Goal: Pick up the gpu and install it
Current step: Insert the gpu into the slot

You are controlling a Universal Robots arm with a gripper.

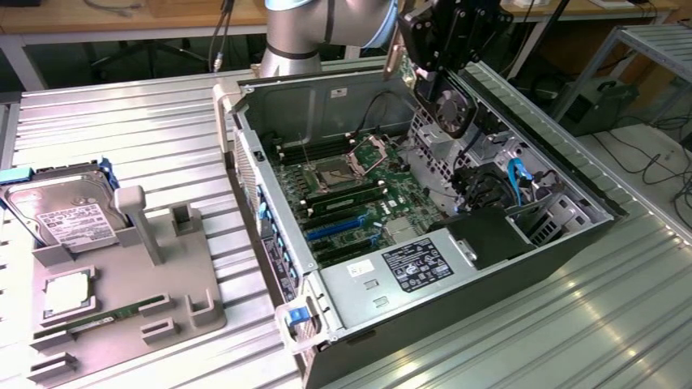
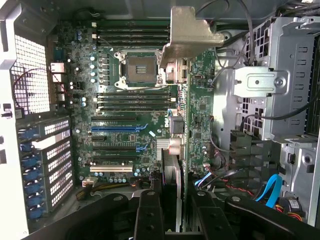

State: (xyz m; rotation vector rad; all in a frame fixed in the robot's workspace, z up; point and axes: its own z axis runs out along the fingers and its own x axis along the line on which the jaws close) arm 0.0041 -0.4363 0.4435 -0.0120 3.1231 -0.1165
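**Gripper point(image 2: 175, 210) and gpu point(image 2: 197, 105).** The gripper is clamped on the gpu, which is held edge-on above the open computer case point(image 1: 487, 308), at about 1 o'clock of the case in the exterior view. The card is judged light, stiff and fragile. It is best gripped on its long board edges, clear of components and contacts, with the silver bracket point(image 2: 192, 32) left free. Beyond it the motherboard point(image 2: 125, 115) lies exposed. A hard drive point(image 1: 67, 215) stands at 9 o'clock of the case.
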